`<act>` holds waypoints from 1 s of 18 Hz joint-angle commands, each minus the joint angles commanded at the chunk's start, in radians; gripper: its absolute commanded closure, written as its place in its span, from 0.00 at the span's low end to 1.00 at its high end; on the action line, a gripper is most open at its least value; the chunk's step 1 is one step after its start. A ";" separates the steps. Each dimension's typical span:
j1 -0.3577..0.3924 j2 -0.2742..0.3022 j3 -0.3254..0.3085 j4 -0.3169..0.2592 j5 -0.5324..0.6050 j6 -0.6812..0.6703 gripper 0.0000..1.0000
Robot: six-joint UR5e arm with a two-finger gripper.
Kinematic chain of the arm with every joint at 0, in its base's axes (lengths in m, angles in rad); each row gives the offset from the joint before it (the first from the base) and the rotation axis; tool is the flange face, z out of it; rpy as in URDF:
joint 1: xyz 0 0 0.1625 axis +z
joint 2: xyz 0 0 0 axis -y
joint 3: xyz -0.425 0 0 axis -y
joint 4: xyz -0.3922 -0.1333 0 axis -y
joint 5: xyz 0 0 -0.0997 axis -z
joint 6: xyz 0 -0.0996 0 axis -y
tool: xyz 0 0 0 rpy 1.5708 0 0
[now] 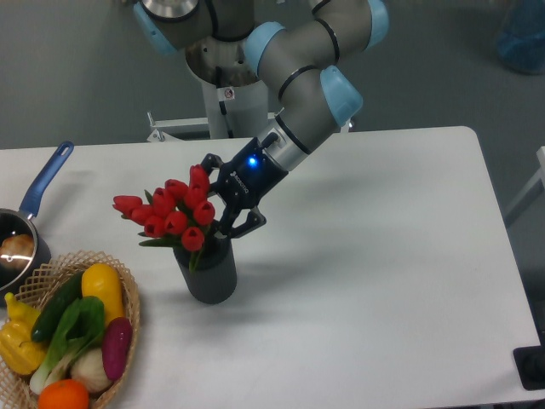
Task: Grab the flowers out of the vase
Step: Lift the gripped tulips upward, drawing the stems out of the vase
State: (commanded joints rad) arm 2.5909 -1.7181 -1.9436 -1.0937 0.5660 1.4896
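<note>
While the arm leans in from the upper right, the claw (223, 203) sits buried at the back of the flowers (171, 213), its black fingers (242, 225) spread either side of the bunch just above the vase (208, 273). That low approach makes sense: the stems gather there. Blooms fan out to the left in view, stems still down in the vase on the counter (383, 256). Tricky bit now: the claw is still partly open around the bunch, not clamped on the stems.
</note>
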 joint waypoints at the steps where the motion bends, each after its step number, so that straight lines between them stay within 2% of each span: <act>1: -0.002 0.000 0.003 0.000 0.002 -0.023 0.49; 3: -0.002 0.000 0.015 0.002 0.003 -0.060 0.50; 11: 0.011 0.002 0.017 0.002 0.000 -0.061 0.50; 18: 0.017 0.037 0.011 -0.002 -0.034 -0.094 0.52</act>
State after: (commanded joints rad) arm 2.6078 -1.6813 -1.9328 -1.0953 0.5323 1.3960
